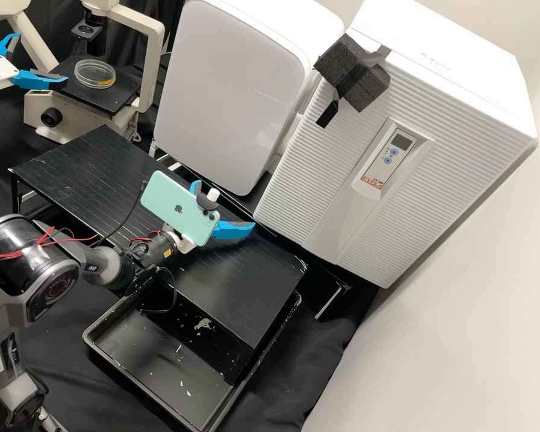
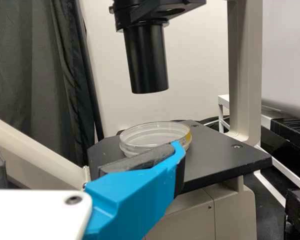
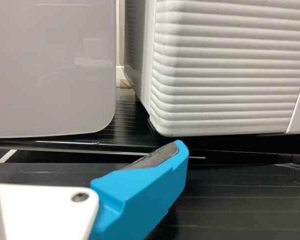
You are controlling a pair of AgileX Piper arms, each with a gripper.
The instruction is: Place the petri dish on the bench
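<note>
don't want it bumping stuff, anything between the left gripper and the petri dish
Nothing visible stands between the left gripper and the petri dish, which sits on the microscope stage. The black tube hangs above the dish, not between them, so a low, level approach looks clear.

Ribbed white cabinet (image 1: 318, 174) beside a smooth-fronted white unit (image 1: 228, 90); black tray (image 1: 156, 348).

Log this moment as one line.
petri dish: on microscope stage | left end effector: open, near dish | right end effector: open, over black platform | placement pending
</note>
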